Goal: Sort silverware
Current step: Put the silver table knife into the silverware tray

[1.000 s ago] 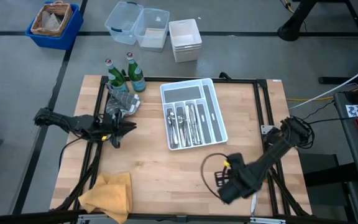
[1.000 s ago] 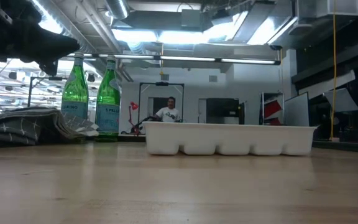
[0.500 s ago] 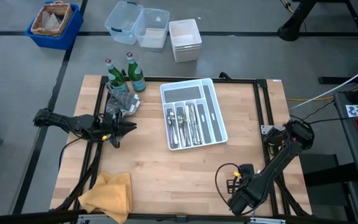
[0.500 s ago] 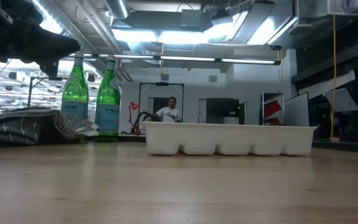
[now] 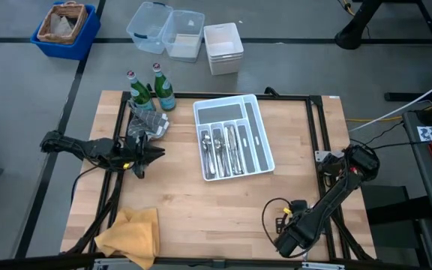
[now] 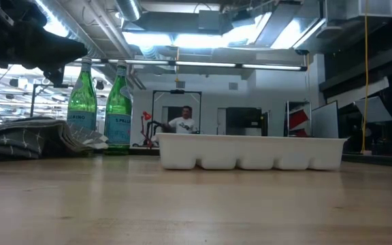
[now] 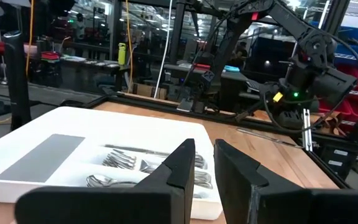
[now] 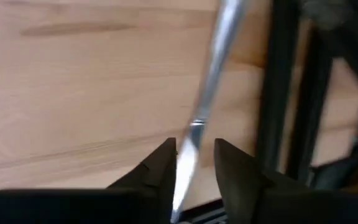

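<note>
1. The right hand (image 5: 289,238) is low at the near right corner of the worktop (image 5: 201,202), well apart from the white tray (image 5: 263,154).
2. In the right wrist view its two fingers (image 8: 157,168) stand a little apart with a slim silver piece (image 8: 207,99) running out between them. The piece is blurred (it looks like a knife, though that is hard to be sure of). Whether the fingers press on it or have let go cannot be told.
3. This silver piece lies over the wood just beside the dark frame rail (image 8: 278,87) at the worktop's edge.
4. The left hand (image 5: 156,152) hovers at the left side of the worktop, pointing toward the tray. Its fingers (image 7: 182,168) are parted by a narrow gap and carry nothing.
5. Ahead of the left hand, the rest of the silverware (image 5: 222,148) lies in the tray's long compartments, with forks and spoons visible in the left wrist view.
6. Just beside the left hand, on its far side, sit a crumpled grey cloth (image 5: 147,124) and two green bottles (image 5: 150,91).
7. A yellow cloth (image 5: 130,232) lies near the worktop's near left corner, well apart from both hands.
</note>
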`<state>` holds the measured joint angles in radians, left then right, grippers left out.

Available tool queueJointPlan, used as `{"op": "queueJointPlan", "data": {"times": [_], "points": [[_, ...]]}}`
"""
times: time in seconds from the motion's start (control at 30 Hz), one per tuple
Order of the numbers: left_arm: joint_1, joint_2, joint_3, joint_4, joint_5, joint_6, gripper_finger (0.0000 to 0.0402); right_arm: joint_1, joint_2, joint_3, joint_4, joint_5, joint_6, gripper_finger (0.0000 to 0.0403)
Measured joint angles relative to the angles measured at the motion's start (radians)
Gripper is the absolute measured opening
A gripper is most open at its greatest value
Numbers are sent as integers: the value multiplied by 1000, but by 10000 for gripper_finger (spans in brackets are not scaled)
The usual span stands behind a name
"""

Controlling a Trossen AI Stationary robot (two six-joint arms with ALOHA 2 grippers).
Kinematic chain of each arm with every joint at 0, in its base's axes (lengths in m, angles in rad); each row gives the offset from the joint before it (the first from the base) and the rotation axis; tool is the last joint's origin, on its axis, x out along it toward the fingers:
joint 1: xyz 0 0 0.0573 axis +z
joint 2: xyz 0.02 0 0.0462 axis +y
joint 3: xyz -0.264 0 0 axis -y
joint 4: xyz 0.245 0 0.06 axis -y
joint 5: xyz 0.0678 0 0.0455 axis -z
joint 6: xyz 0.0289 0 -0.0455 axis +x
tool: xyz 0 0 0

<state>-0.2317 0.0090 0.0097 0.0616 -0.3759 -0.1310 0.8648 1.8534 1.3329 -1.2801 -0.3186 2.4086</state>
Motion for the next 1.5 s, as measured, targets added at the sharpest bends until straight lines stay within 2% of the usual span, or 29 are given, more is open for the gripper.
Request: {"op": "queueJointPlan", "data": {"times": [0.13, 0.27, 0.53, 0.8, 1.07, 1.5], "points": [[0, 0, 0, 0, 0, 0, 49, 14, 0, -51, 104, 62, -13, 123], [0, 0, 0, 0, 0, 0, 49, 52, 0, -103, 184, 45, -3, 115], [0, 0, 0, -1, 0, 0, 49, 130, 0, -109, 188, -17, 44, 99], [0, 0, 0, -1, 0, -36, 49, 165, 0, -137, 172, 24, 49, 99], [0, 0, 0, -1, 0, -54, 49, 163, -1, -203, 240, 82, 48, 98], [0, 0, 0, -1, 0, -56, 49, 168, -8, -268, 346, 86, 48, 98]]}}
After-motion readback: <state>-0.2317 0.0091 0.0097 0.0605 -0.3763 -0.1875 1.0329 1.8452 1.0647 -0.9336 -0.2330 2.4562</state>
